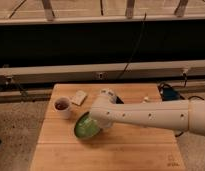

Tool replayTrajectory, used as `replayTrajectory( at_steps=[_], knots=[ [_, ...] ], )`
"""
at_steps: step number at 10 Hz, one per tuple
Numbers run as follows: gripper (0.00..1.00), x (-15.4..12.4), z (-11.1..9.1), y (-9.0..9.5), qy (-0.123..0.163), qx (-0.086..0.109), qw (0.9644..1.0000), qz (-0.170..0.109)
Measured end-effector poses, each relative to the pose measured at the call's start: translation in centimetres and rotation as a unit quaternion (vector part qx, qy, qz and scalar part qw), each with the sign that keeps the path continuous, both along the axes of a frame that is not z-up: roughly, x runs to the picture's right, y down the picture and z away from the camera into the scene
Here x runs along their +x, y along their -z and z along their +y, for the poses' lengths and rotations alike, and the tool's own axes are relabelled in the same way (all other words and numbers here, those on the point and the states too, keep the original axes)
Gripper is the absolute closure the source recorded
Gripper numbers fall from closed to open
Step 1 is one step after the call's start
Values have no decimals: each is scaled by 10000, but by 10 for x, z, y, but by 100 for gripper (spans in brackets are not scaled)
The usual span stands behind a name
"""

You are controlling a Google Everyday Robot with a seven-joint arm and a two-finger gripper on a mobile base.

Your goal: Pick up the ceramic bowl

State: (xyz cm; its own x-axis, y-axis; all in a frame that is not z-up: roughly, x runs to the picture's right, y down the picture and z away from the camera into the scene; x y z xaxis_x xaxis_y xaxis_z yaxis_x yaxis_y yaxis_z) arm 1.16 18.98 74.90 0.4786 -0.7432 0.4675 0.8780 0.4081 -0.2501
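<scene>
The green ceramic bowl (85, 128) sits left of centre on the wooden table (111, 155); it looks tilted, with its pale inside facing left and toward the camera. My gripper (97, 121) is at the bowl's right rim, at the end of the white arm (146, 116) that reaches in from the right. The wrist covers the gripper and the bowl's right edge, so I cannot see whether it holds the bowl.
A small white mug (61, 105) with dark liquid stands just left of the bowl. A tan packet (79, 97) and a white object (107, 93) lie at the back. A blue item (168, 92) lies off the table's right back corner.
</scene>
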Motion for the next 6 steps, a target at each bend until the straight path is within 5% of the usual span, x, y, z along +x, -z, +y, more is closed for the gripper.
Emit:
replayTrajectory(
  at_steps=[6],
  knots=[
    [100,10,-16,10,51,91,9999,-22]
  ],
)
